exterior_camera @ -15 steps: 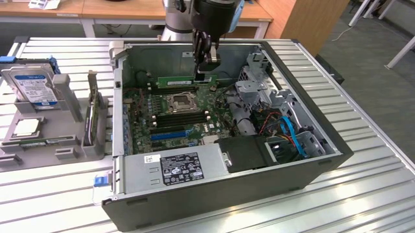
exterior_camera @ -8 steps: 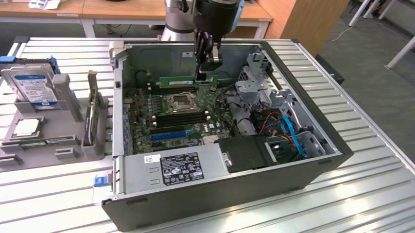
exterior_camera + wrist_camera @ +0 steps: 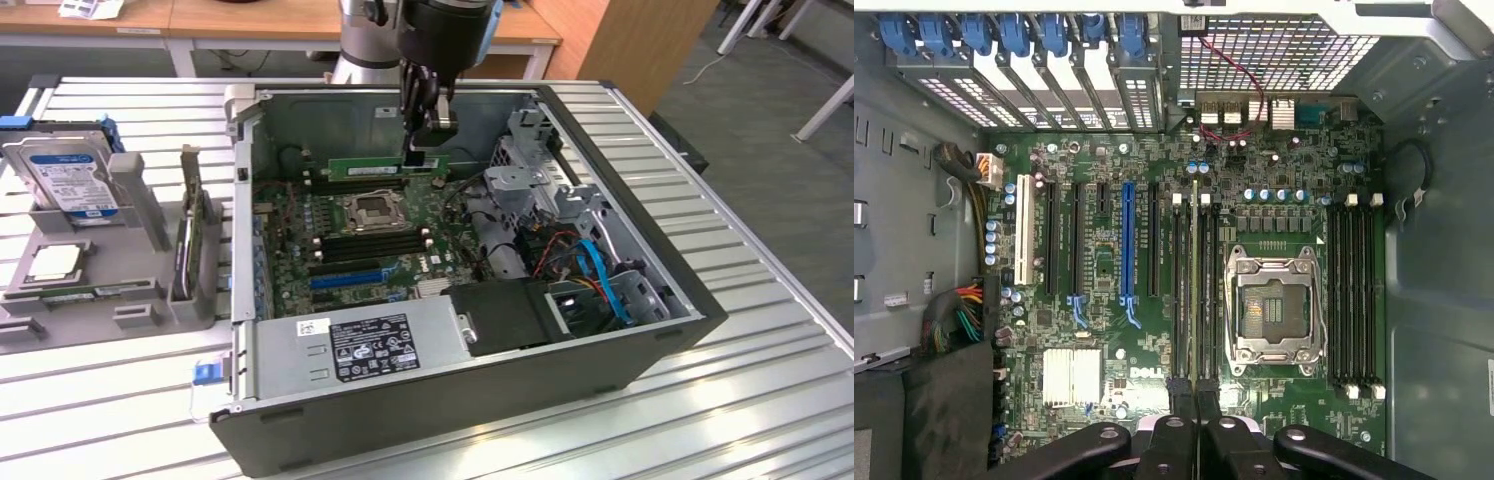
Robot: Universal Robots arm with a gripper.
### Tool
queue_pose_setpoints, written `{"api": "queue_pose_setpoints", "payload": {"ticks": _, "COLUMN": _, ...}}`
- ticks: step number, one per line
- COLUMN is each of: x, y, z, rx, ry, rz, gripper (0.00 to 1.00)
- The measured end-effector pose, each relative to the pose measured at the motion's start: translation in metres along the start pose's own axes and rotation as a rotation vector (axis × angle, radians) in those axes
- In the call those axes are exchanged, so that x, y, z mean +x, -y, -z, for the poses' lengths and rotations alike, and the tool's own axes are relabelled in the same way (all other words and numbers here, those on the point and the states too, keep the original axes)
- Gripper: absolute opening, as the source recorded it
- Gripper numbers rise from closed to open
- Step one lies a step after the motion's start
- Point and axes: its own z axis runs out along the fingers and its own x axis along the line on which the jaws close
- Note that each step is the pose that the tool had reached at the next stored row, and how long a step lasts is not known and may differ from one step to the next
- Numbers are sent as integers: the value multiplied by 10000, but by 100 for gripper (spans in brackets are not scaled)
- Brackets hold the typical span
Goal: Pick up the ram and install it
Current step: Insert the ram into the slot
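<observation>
The ram point(image 3: 380, 163) is a thin green stick held level inside the open computer case point(image 3: 641, 250), with my gripper point(image 3: 424, 150) shut on its upper edge. It hangs over the black memory slots point(image 3: 363, 185) behind the processor socket point(image 3: 372, 211). In the wrist view the ram point(image 3: 1195, 290) shows edge-on as a thin line between my black fingers point(image 3: 1176, 405). There it runs along the memory slots point(image 3: 1206, 290) beside the socket point(image 3: 1272, 310). Whether it touches a slot I cannot tell.
A second bank of memory slots point(image 3: 1354, 300) and a long blue slot point(image 3: 1127, 250) lie on the motherboard. The power supply point(image 3: 367, 345) and a drive cage point(image 3: 534, 180) crowd the case. At the exterior view's left, a grey rack point(image 3: 127, 290) holds a hard drive point(image 3: 67, 180) and a dark card point(image 3: 194, 235).
</observation>
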Motion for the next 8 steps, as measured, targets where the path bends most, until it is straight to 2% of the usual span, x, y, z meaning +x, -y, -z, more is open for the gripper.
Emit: {"api": "queue_pose_setpoints", "payload": {"ticks": 8, "x": 0, "y": 5, "z": -85, "rx": 4, "ry": 0, "rz": 0, "gripper": 12}}
